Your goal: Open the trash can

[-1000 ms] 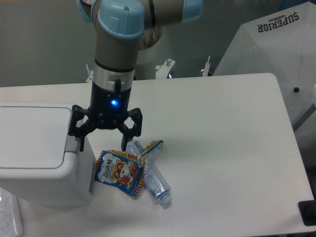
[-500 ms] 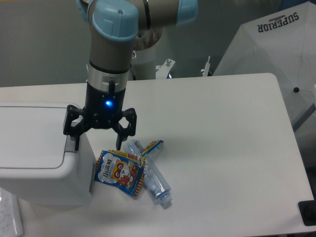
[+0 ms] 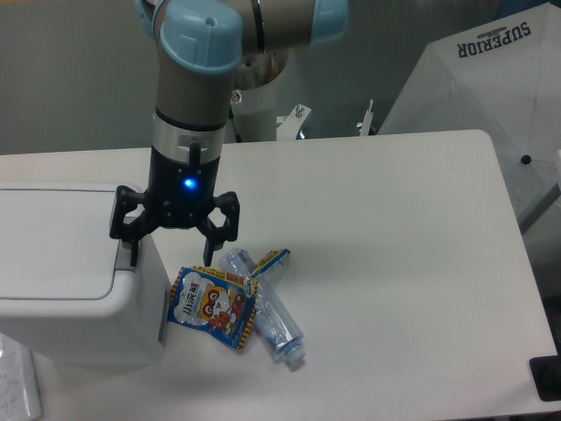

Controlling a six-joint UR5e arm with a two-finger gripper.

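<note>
2 black fingers of the claw [image 3: 172, 252] hang spread wide apart, released, with nothing between them. The claw points down at a slant from the grey and pale blue arm [image 3: 195, 79], and a small blue light glows on its body. Its left-hand finger in the picture [image 3: 131, 247] sits at the right edge of the trash can [image 3: 66, 272], right over the narrow strip at the rim beside the lid [image 3: 54, 242]; whether the tip touches that strip cannot be told. The other finger [image 3: 210, 244] hangs off the trash can's right side, above the bench [image 3: 394, 263].

The trash can is a big white boxy bin standing at the left edge of the bench, partly cut off by the picture's border, and its flat white lid lies closed.

Just right of the trash can, near its lower right corner, lies a blue snack packet [image 3: 211, 306] with a cartoon face. A clear plastic bottle [image 3: 266, 307] lies on its side just beyond the packet, touching or overlapping its right edge, cap end pointing away from the trash can. Far to the right of the trash can, past the bench edge, a white sheet marked SUPERIOR [image 3: 478, 70] leans.
</note>
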